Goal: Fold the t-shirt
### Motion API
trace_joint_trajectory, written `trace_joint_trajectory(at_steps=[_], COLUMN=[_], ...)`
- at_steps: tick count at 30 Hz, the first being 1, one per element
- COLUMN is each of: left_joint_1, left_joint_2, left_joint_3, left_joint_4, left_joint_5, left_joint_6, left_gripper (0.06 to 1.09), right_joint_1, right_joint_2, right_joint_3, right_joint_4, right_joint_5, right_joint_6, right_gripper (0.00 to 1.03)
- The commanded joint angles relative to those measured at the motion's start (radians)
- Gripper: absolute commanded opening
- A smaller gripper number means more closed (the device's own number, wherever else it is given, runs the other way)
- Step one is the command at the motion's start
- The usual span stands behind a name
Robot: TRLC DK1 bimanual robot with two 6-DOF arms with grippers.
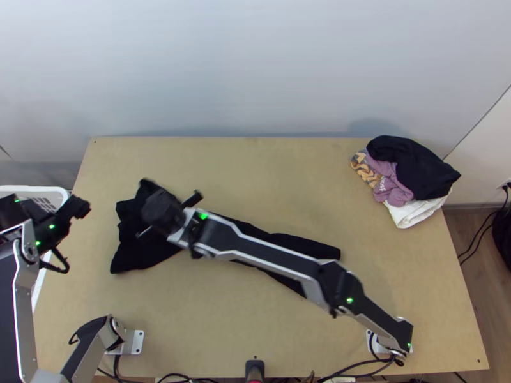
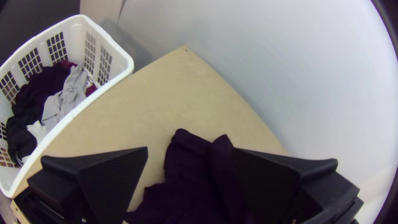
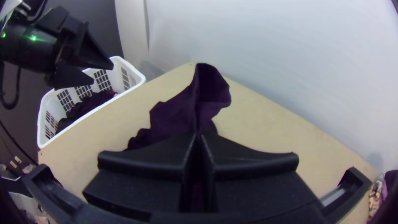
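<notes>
Pale wall (image 1: 255, 64) rises behind the table (image 1: 281, 185), and at the table's far right corner I see a pile (image 1: 418, 169) of clothes: black on top, with purple, patterned and white cloth below. Just beside the table's left edge is a white basket (image 2: 120, 49) with dark, grey and white clothes (image 2: 70, 93) in it. The shirt (image 1: 140, 252), black from above and dark purple to my wrist cameras, lies on the left and middle of the table, bunched and wide at its left end, with long narrow parts running right beneath my right arm (image 1: 262, 249). I have my right gripper (image 1: 158, 212) clenched on the shirt toward that bunched end; a fold runs in between the fingers, and a flap stands up beyond them. My left gripper (image 1: 82, 207) is released, its fingers spread apart, over the table's left side near the basket, apart from the shirt.
</notes>
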Motion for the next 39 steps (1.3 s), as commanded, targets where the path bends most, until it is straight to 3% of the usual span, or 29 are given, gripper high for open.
trace_joint_trajectory(at_steps=[1, 13, 25, 36, 39], left_joint_1=[-0.155, -0.195, -0.264, -0.282, -0.298], left_joint_2=[0.051, 0.304, 0.61, 0.806, 0.817], left_joint_3=[0.008, -0.029, 0.014, 0.138, 0.147], left_joint_4=[0.029, 0.254, 0.452, 0.44, 0.418], left_joint_5=[0.002, -0.044, -0.132, -0.158, -0.156], left_joint_6=[-0.037, 0.029, 0.057, 0.08, 0.08], left_gripper=[1.04, 1.04, 1.04, 1.03, 0.91], right_joint_1=[-0.078, -0.233, -0.286, -0.317, -0.326], right_joint_2=[-0.165, -0.338, -0.377, -0.38, -0.381], right_joint_3=[-0.106, -0.282, -0.348, -0.35, -0.354], right_joint_4=[-0.113, -0.126, -0.132, -0.146, -0.147], right_joint_5=[0.024, 0.025, 0.025, 0.025, 0.025], right_joint_6=[-0.004, -0.024, -0.021, -0.016, -0.015], right_gripper=[0.03, 0.03, 0.03, 0.03, 0.03])
